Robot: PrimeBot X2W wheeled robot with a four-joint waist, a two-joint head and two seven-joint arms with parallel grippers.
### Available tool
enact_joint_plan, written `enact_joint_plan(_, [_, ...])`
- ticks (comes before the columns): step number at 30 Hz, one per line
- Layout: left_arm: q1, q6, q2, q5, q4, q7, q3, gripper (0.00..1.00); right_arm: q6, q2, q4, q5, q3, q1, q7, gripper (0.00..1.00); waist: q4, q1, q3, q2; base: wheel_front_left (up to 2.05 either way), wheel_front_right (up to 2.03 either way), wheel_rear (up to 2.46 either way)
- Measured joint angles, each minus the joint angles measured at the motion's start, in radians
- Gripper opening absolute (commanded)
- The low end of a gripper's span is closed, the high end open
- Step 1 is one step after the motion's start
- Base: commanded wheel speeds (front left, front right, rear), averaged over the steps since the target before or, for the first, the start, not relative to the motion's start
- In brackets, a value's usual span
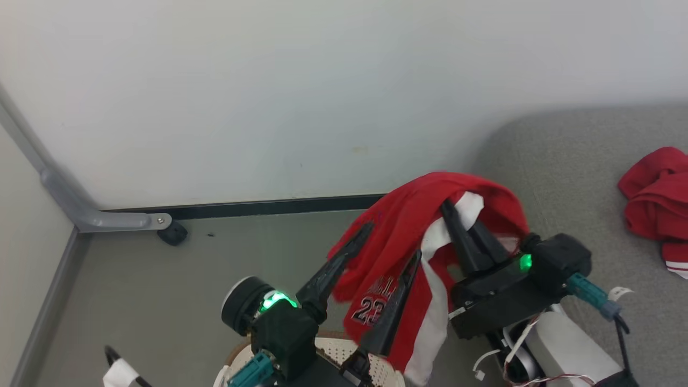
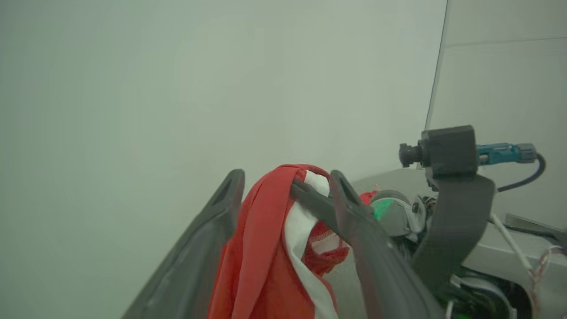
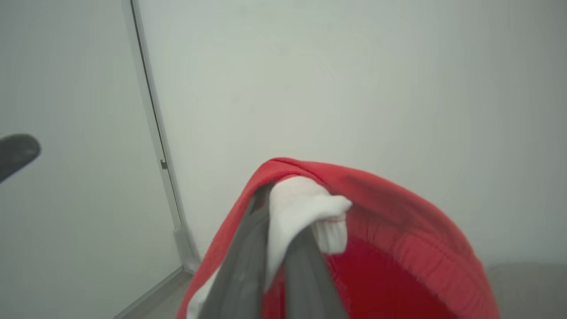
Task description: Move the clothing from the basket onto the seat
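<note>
Carrying step. The jersey, soft red knit with white trim, hangs above the perforated cream basket, pinched by the right pincer. The left pincer is spread, cloth draped between its fingers. The next move likely calls for a rightward swing over the grey woven seat, then release beside the crumpled garment.

Red jersey — white stripes, dark "23"; grey seat; cream perforated basket
</note>
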Motion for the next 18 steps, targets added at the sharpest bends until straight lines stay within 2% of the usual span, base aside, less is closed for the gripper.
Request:
enact_joint_plan(11, [0.079, 0.01, 0.039, 0.05, 0.002, 0.023, -0.07, 1.0, -0.058, -0.096, -0.047, 0.0, -0.122, 0.035, -0.013, 0.0, -0.071, -0.0001, 0.04, 0.0, 0.0, 0.0, 0.0])
enact_joint_plan(18, [0.096, 0.01, 0.04, 0.076, 0.003, 0.038, -0.111, 1.0, -0.074, -0.113, -0.079, 0.002, -0.166, 0.075, -0.015, 0.0, -0.12, -0.0001, 0.074, 0.0, 0.0, 0.0, 0.0])
